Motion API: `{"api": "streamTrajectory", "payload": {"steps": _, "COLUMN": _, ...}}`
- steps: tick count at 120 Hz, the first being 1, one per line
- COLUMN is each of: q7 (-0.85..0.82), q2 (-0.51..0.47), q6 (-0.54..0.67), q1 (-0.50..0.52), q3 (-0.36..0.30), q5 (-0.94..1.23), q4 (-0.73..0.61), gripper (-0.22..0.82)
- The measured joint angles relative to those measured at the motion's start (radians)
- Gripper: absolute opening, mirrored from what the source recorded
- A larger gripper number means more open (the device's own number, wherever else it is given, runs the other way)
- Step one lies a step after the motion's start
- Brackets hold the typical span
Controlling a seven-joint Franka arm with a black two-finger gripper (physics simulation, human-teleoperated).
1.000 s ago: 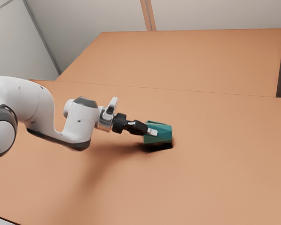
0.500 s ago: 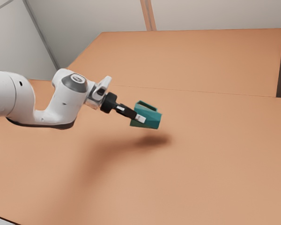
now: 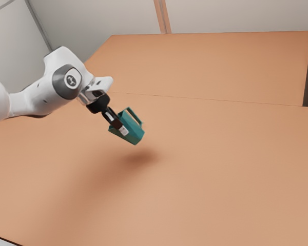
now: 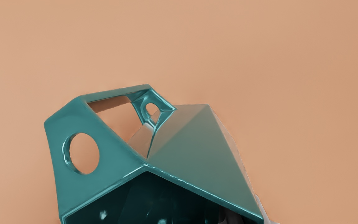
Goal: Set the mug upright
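Holding the tilted teal mug (image 3: pixel 135 134) by its wall in the end effector (image 3: pixel 123 130), above the surface (image 3: pixel 220 174).

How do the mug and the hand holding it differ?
The mug is teal, while the hand is black with pale fingertips. The mug is a hollow, many-sided cup with a handle; the hand has two slim fingers, shut on the mug's wall. Both slant in the air above the table.

The teal mug (image 4: pixel 197 152) has its open mouth, dark inside, toward the camera, its angular handle (image 4: pixel 73 116) pierced by round holes. One finger (image 4: pixel 232 217) is inside the wall, another (image 4: pixel 265 214) outside; behind lies the table (image 4: pixel 291 77).
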Motion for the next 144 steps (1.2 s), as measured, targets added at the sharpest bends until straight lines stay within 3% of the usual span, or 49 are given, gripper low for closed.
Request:
{"api": "streamTrajectory", "payload": {"steps": 65, "q7": -0.31, "q2": -0.131, "q6": 0.06, "q1": -0.042, "q3": -0.048, "q5": 0.404, "q4": -0.174, "gripper": -0.18}}
{"api": "streamTrajectory", "payload": {"steps": 144, "q7": -0.64, "q2": -0.1, "q6": 0.143, "q1": -0.061, "q3": -0.055, "q5": 0.617, "q4": -0.265, "gripper": -0.18}}
